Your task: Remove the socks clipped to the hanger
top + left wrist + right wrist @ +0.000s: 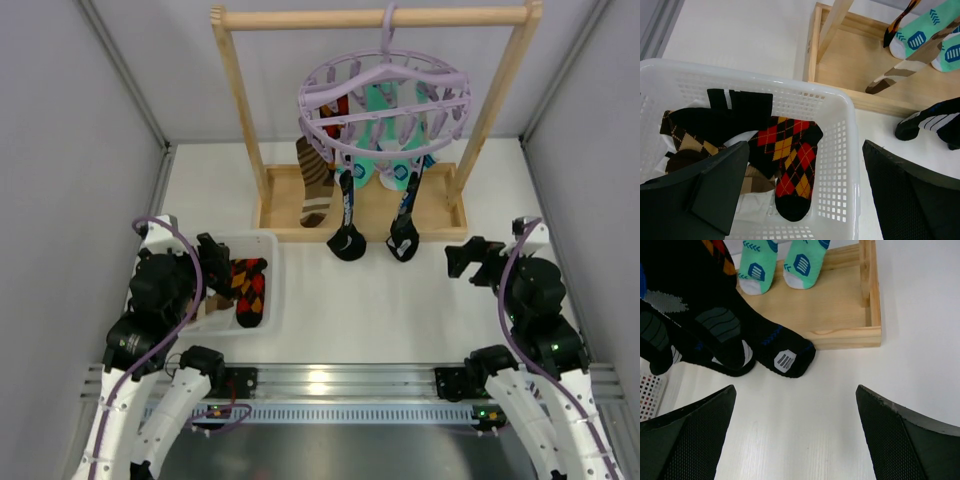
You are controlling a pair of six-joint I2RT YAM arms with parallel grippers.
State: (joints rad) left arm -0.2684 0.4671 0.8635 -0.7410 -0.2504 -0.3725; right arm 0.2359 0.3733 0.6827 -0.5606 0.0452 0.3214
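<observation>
White table (400, 300), walled on three sides. Wooden rack (236, 120) at far end, lavender hanger (390, 110) hooked on its top bar. Clipped to hanger: brown-striped sock (316, 185) at left; two black socks (346, 228) hanging lowest, toes at the rack base's front edge; mint-green socks (385, 160) behind them; red-dark sock (337, 108) mostly hidden under the rings. White basket (272, 262) front left, with an argyle sock (790, 165) lying on top of other dark socks. Left gripper (805, 150) over the basket, fingers spread wide, nothing held. Right gripper (795, 390) over bare table, to the right of the black socks' toes, jaws wide apart, empty.
</observation>
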